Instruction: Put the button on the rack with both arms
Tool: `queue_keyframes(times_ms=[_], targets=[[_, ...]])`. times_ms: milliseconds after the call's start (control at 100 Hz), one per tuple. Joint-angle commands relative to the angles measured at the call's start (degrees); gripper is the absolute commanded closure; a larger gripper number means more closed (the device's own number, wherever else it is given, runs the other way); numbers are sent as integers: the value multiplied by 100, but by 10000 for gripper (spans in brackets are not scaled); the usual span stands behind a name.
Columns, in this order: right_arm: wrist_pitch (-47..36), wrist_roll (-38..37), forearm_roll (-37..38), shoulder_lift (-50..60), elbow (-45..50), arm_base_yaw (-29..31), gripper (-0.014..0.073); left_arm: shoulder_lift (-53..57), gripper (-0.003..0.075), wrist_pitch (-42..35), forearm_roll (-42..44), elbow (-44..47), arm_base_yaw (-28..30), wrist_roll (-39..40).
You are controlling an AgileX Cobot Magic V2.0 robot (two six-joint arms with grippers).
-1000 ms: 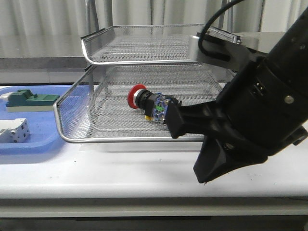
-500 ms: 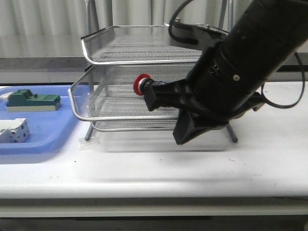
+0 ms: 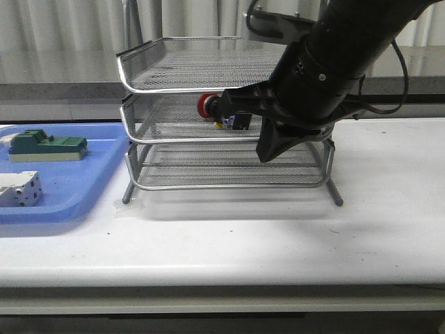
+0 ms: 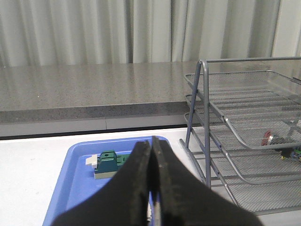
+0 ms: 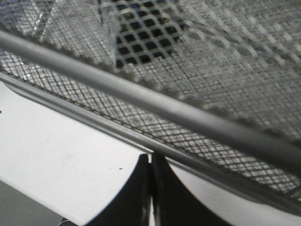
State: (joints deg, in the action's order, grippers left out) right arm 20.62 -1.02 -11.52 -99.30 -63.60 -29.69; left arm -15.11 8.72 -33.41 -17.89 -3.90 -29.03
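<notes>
The button (image 3: 204, 106) lies on its side in the middle tier of the silver wire rack (image 3: 181, 66), red cap to the left. It also shows small through the mesh in the left wrist view (image 4: 269, 138), inside the rack (image 4: 235, 94). My right gripper (image 3: 231, 110) is shut and holds nothing. Its tips (image 5: 151, 157) rest at a chrome rim at the rack's front (image 5: 141, 96), just right of the button. The right arm hides the rack's upper right part. My left gripper (image 4: 151, 143) is shut and empty above the blue tray, out of the front view.
A flat blue tray (image 3: 69, 198) lies left of the rack, holding a green block (image 3: 45, 145) and a white-grey block (image 3: 19, 189). The same tray (image 4: 70, 188) and green block (image 4: 109, 162) appear under the left gripper. White table stretches in front and to the right.
The middle tier with the button has slid back from the front into line with the other tiers. My right arm moved back and up with it, staying at its front.
</notes>
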Motion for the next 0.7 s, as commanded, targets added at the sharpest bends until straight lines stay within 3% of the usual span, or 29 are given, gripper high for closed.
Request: queue_keyframes(times_ms=[0, 140, 440, 690], targets=[[3, 67, 66, 295, -184, 9, 659, -49, 741, -400, -47, -176, 18, 56], [403, 67, 66, 473, -147, 9, 659, -49, 741, -400, -47, -176, 18, 56], [441, 62, 234, 1512, 482, 55, 652, -49, 741, -400, -47, -176, 18, 56], [470, 58, 471, 2672, 1025, 627, 651, -49, 741, -400, -47, -176, 18, 56]])
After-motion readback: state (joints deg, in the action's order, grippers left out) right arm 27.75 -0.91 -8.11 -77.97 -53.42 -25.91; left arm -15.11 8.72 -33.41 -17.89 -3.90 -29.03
